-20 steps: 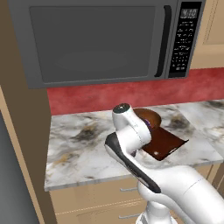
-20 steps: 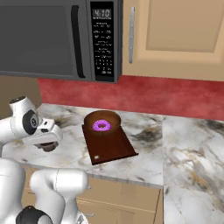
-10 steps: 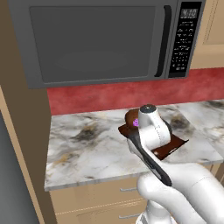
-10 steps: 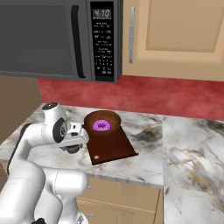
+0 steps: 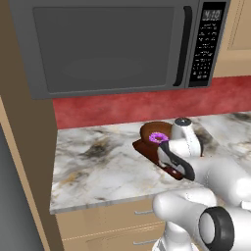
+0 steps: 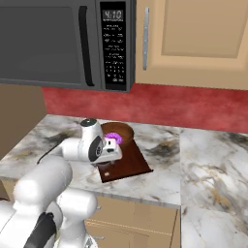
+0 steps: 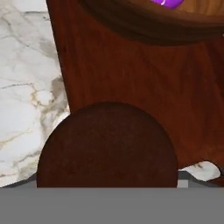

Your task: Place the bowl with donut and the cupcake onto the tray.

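The dark reddish-brown tray (image 6: 130,162) lies on the marble counter, its slot handle toward the front edge. At its far end stands the brown bowl (image 6: 123,131) with the purple-pink donut (image 6: 114,138) inside it. My gripper (image 6: 113,155) hangs low over the tray's left edge, just in front of the bowl. In the hand view the dark chocolate cupcake (image 7: 107,146) sits close up between my fingers and hides them. Beyond it are the tray (image 7: 131,78), the bowl (image 7: 148,26) and a sliver of donut (image 7: 168,2). The bowl (image 5: 152,130) and donut (image 5: 158,138) also show beside my hand.
A microwave (image 6: 63,43) hangs above the counter, with wooden cabinets (image 6: 193,38) to its right and a red backsplash (image 6: 193,109) behind. Marble counter (image 5: 93,157) stretches left of the tray and on to the right (image 6: 213,164). A tall wooden panel (image 5: 24,147) bounds the left end.
My arm has swung right from over the bare counter to the tray's left edge beside the bowl. Bowl, donut and tray have stayed put.
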Controlling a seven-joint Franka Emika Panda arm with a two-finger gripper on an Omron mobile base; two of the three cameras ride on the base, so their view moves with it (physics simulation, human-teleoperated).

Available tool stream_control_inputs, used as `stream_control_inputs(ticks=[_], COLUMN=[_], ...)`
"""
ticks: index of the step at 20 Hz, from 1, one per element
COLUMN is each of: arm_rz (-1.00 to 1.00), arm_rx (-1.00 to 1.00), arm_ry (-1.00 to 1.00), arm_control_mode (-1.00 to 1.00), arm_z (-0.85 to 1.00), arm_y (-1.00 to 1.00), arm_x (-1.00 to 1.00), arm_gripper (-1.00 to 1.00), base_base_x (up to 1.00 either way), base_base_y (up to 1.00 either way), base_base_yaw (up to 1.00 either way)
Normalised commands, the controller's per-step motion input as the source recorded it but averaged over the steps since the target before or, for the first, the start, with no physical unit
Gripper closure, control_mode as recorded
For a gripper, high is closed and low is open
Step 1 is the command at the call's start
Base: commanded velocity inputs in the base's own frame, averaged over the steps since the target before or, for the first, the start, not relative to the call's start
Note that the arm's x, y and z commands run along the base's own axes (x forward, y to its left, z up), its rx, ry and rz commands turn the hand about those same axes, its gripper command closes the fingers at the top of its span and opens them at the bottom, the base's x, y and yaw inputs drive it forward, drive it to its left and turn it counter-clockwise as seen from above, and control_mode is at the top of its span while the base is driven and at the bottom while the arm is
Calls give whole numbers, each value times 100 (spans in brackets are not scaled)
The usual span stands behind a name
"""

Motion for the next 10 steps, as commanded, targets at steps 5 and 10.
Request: stream_control_inputs(ticks=[5,10], arm_rz=[6,3], arm_rx=[0,0], arm_ry=[11,10], arm_control_mode=[-100,-100], arm_z=[-11,-14], arm_y=[-40,-41], arm_x=[46,34], arm_gripper=[100,100], base_base_x=[0,0], base_base_y=[0,0], base_base_yaw=[0,0])
